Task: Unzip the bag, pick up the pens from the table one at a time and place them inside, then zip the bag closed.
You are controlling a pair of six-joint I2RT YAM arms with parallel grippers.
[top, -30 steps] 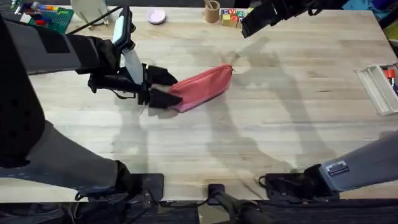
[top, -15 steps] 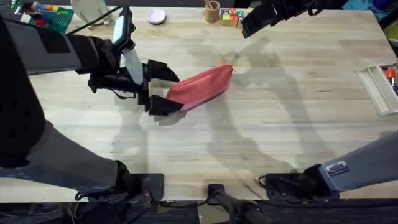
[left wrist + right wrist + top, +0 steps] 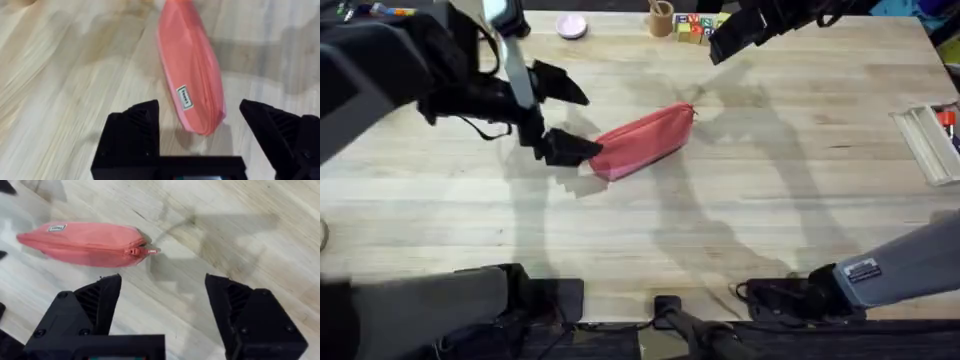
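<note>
The coral-pink bag [image 3: 645, 140] lies slanted on the light-wood table [image 3: 740, 220], with its zipper shut and the pull [image 3: 150, 251] at its far right end. My left gripper [image 3: 567, 117] stands open just left of the bag's near end, one finger [image 3: 560, 85] on the far side and the other [image 3: 570, 148] on the near side. From the left wrist, the bag's end [image 3: 192, 80] sits between the spread fingers [image 3: 135, 130], untouched. My right gripper [image 3: 735, 30] hangs open high over the table's far edge, looking down on the bag [image 3: 85, 242]. The pens in view are at the table's edges.
A clear plastic case with a red marker [image 3: 930, 140] lies at the right edge. A wooden cup [image 3: 662, 18], coloured blocks [image 3: 692, 27] and a pink disc [image 3: 571, 26] line the far edge.
My left gripper has let go of the bag's left end, spread wide and lifted back a little. The bag stays where it was. The right arm has not moved.
</note>
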